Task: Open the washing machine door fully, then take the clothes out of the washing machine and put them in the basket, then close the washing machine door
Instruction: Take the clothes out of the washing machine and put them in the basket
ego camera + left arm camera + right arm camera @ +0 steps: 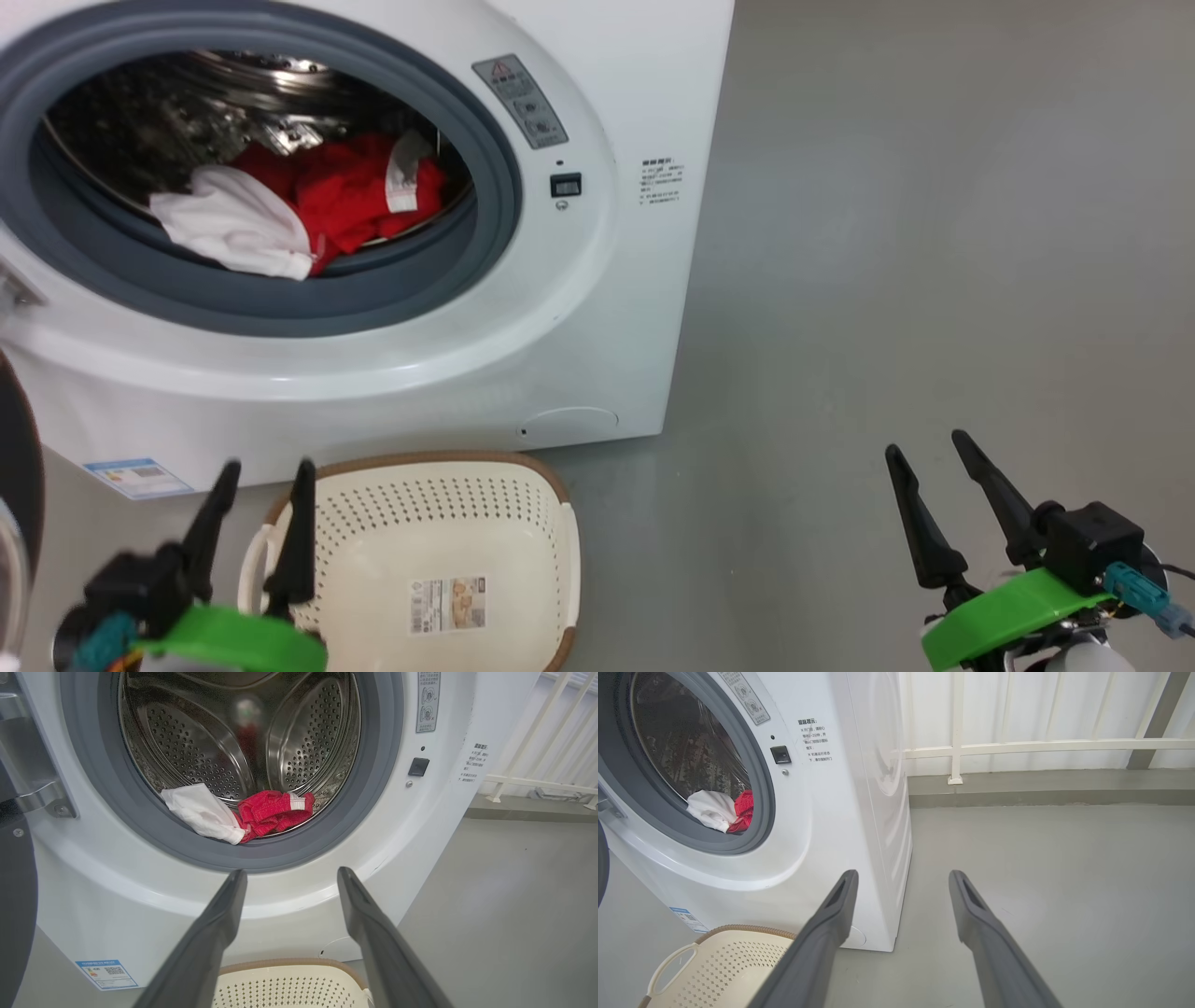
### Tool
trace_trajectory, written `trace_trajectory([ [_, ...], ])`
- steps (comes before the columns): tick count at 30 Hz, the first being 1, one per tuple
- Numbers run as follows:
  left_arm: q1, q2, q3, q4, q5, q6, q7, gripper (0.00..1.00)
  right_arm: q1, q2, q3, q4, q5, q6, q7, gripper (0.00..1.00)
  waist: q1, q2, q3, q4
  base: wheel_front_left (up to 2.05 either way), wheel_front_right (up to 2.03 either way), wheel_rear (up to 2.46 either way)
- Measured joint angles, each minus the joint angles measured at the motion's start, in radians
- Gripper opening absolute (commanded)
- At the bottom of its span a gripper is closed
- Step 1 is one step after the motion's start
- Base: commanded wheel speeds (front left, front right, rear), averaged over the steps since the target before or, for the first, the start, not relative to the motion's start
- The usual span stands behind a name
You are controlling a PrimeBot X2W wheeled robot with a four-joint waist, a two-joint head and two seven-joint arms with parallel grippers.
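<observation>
While I check the head view, the big white boxy front-loading washing machine (579, 308) has its mouth uncovered. The round glossy black-rimmed washing machine door (19, 448) is just a dark edge left of the machine, swung off the opening. Soft bright red and plain white clothes (308, 205) lie at the front of the machine's drum, with the white piece draped onto the grey rubber gasket (280, 313). A small cream perforated plastic basket (439, 464) with a brown rim sits on the grey floor (934, 233) just in front of the machine, label sticker on its bottom. The left gripper (268, 467) hovers at the basket's left edge, fingers spread, clear of the clothes. The right gripper (927, 445) hangs well right of the machine, also spread and gripping nothing.

Left wrist view: the left gripper (292, 871) points at the machine's opening, fingers apart. The clothes (261, 814) sit low in the perforated steel drum (196, 742), and the basket rim (289, 963) is just below the machine front.

Right wrist view: the right gripper (903, 873) is spread over the floor by the machine's right front corner. A white metal railing (1017, 746) runs behind the machine.
</observation>
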Motion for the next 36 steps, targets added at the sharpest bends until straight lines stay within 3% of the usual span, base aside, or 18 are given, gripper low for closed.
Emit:
trace_trajectory([
  [10, -0.353, 0.015, -0.053, 0.260, 0.065, 0.000, 0.000, 1.00, -0.065, 0.024, 0.011, -0.004, 0.000, 0.000, 0.000, 1.00, 0.0000, 0.0000, 0.085, -0.023, 0.00, 0.00, 0.00],
  [19, -0.702, 0.078, -0.143, 0.564, 0.077, 0.000, 0.052, 1.00, -0.143, 0.050, 0.036, -0.010, 0.000, 0.000, 0.000, 1.00, 0.0001, 0.0000, 0.185, -0.066, 0.00, 0.00, 0.00],
  [36, -1.096, 0.142, -0.301, 0.870, 0.199, 0.000, 0.134, 1.00, -0.251, 0.068, 0.072, -0.023, 0.000, 0.000, 0.000, 1.00, 0.0001, 0.0000, 0.346, -0.115, 0.00, 0.00, 0.00],
])
